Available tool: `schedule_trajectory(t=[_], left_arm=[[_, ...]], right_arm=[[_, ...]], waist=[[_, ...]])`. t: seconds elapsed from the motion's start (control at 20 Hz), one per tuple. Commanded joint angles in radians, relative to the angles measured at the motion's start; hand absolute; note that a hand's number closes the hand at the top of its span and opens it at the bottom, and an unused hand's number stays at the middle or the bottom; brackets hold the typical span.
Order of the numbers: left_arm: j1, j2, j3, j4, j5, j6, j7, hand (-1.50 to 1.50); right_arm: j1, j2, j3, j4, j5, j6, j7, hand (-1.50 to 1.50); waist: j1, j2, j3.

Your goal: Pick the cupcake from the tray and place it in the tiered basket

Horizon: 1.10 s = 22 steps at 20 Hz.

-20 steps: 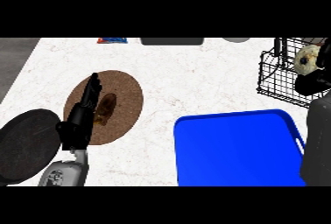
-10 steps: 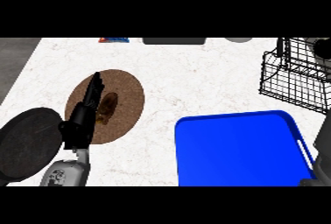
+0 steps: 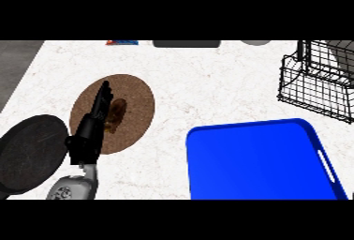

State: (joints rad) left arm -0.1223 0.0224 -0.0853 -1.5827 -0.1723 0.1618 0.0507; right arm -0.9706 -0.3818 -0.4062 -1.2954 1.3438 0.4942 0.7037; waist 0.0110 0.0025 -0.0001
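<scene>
The blue tray (image 3: 259, 161) lies at the lower right with nothing on its surface. At the upper right stands the black wire tiered basket (image 3: 311, 89). Inside its top tier no object shows; I cannot see the cupcake. My left hand (image 3: 88, 133) is open, its straight fingers reaching up over a brown round plate (image 3: 135, 101). The right hand shows nowhere in the head view.
A small brown item (image 3: 117, 111) lies on the brown plate beside my left fingers. A black round plate (image 3: 31, 150) sits at the lower left. Along the back edge are a dark flat object (image 3: 187, 43), a red and blue item (image 3: 122, 42) and a grey round thing (image 3: 256, 42).
The right arm, which was at the basket one second ago, has drawn back down the right edge and left the view. The left hand has not moved.
</scene>
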Motion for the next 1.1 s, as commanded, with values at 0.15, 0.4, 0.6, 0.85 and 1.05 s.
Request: schedule_trajectory(t=[0.15, 0.4, 0.6, 0.85, 1.05], left_arm=[[-0.012, 0.025, 0.023, 0.014, 0.016, -0.031, -0.003, 0.00], [-0.044, 0.010, 0.025, 0.026, 0.019, -0.014, -0.005, 0.00], [-0.067, -0.021, -0.024, 0.019, -0.014, 0.045, 0.045, 0.00], [-0.025, -0.022, -0.011, 0.041, -0.011, 0.040, -0.014, 0.00], [-0.021, -0.005, 0.002, 0.014, 0.003, 0.014, -0.003, 0.00]], right_arm=[[0.032, -0.148, -0.011, 0.213, -0.011, -0.145, -0.137, 1.50], [-0.021, -0.155, -0.016, 0.382, -0.023, -0.214, -0.123, 1.50], [-0.010, -0.134, -0.190, 0.389, -0.144, -0.323, -0.084, -1.50], [-0.028, -0.160, -0.241, 0.396, -0.249, -0.361, -0.145, -1.50], [-0.015, -0.152, -0.318, 0.345, -0.302, -0.520, -0.139, -1.50]], waist=[[-0.001, 0.001, 0.000], [0.003, 0.002, 0.000], [0.002, 0.003, 0.001], [-0.002, 0.000, 0.000], [0.000, -0.001, 0.001]])
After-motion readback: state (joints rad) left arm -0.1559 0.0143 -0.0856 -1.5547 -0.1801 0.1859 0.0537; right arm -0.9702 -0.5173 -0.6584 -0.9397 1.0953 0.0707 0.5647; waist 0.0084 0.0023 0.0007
